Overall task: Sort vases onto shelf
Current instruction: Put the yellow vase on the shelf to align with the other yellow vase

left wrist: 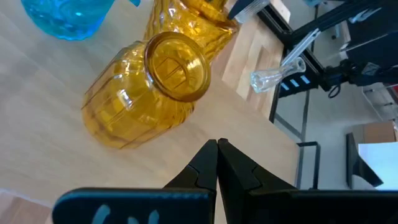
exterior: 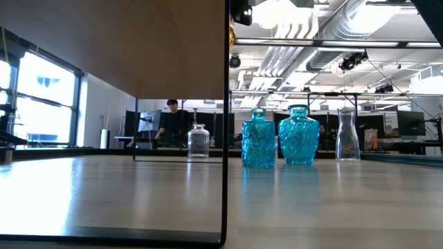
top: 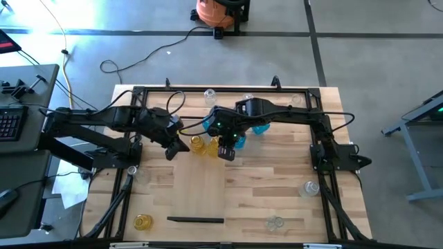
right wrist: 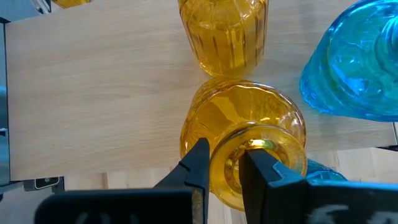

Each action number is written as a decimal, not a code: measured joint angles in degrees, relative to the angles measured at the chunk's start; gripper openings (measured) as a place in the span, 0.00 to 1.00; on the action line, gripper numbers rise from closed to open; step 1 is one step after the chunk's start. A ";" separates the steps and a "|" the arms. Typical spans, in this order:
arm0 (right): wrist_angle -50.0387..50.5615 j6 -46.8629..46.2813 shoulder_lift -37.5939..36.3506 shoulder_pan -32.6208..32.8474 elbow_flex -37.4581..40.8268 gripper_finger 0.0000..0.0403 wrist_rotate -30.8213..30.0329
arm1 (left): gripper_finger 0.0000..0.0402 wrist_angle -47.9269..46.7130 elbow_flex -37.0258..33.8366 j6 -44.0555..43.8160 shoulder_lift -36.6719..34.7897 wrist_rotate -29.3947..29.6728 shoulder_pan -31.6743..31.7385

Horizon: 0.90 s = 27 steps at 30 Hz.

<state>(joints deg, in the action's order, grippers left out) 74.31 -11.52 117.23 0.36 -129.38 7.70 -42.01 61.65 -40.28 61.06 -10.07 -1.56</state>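
The right tool (right wrist: 227,171) is narrowed on the rim of a yellow vase (right wrist: 249,134), one finger inside the mouth and one outside the neck, a pinch that suits a narrow-necked glass piece better than a squeeze on its round body. From above, this tool (top: 226,152) sits over the far end of the shelf (top: 197,187), the pale panel raised above the surface (top: 277,197), so the vase looks to be at its placing spot rather than in transit; I cannot tell whether its base is already down.

Just beside it stands a second yellow vase (right wrist: 224,34), and a blue vase (right wrist: 357,68) is close on the other side. The colours seem to be grouped: yellow with yellow, blue next to them.

The left tool (left wrist: 216,168) is fully closed and empty, hovering just left of the second yellow vase (left wrist: 146,87), probably waiting clear of the right arm.

Level with the surface, two blue vases (exterior: 280,137) and two clear ones stand upright. Farther out, another yellow vase (top: 142,221) and clear vases (top: 309,188) wait unsorted near the surface's edges.
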 joint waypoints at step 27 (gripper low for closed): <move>-0.67 1.10 0.11 0.04 0.02 0.13 -0.02 | 0.00 0.34 0.00 1.96 1.83 -1.61 -0.02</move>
<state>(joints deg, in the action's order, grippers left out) 73.65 -10.42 117.34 0.40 -129.36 7.68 -41.67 61.65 -38.33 62.89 -11.68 -1.58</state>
